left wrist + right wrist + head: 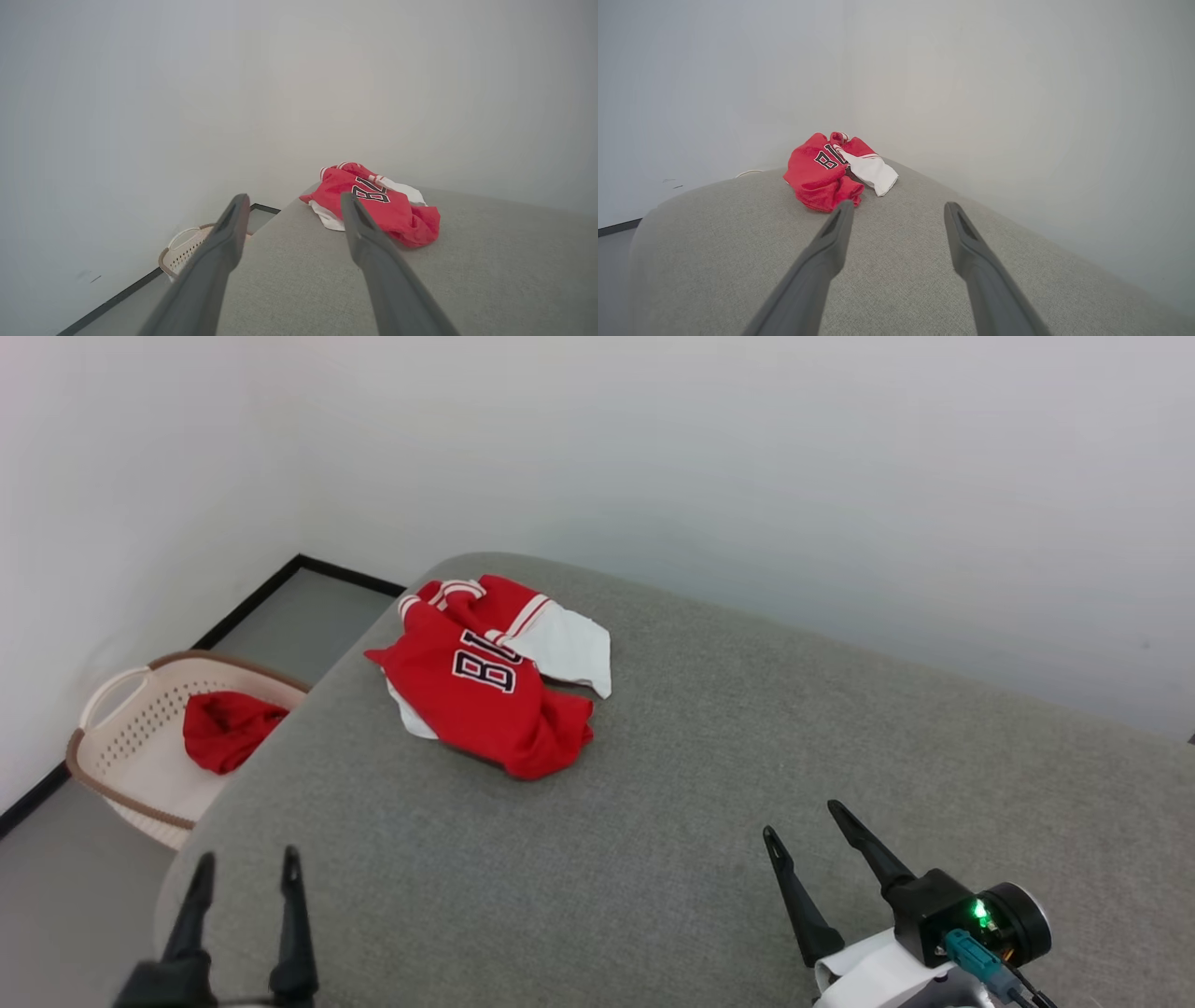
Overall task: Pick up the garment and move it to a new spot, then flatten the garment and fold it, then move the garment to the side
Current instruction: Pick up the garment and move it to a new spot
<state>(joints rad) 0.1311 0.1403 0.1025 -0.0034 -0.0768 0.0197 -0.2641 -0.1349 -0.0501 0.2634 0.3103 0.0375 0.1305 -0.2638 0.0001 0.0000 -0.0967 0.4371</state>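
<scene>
The red jersey-style garment with white short sleeves, striped trim and black white-outlined lettering (485, 700) lies crumpled in a loose heap on the grey fabric-covered padded surface (709, 775), towards its far left rounded corner, with one white sleeve spread to the right of the heap. Only part of the lettering shows among the folds. Off that corner, on the floor, stands a cream perforated plastic laundry basket (121, 756) holding a smaller plain red cloth (224, 733), which is not part of the job.

The left gripper (247, 857) hovers at the near left edge of the padded surface, and the right gripper (801, 818) hovers near the front right. Both point at the garment from well apart. Each has its fingers spread wide and holds nothing.

The first step, picking the garment up, appears not yet begun. The next move probably calls for one or both arms to reach forward and to the left and come down onto the heap. The fingers should then close on a raised fold, so the cloth lifts clear rather than dragging across the fabric.
</scene>
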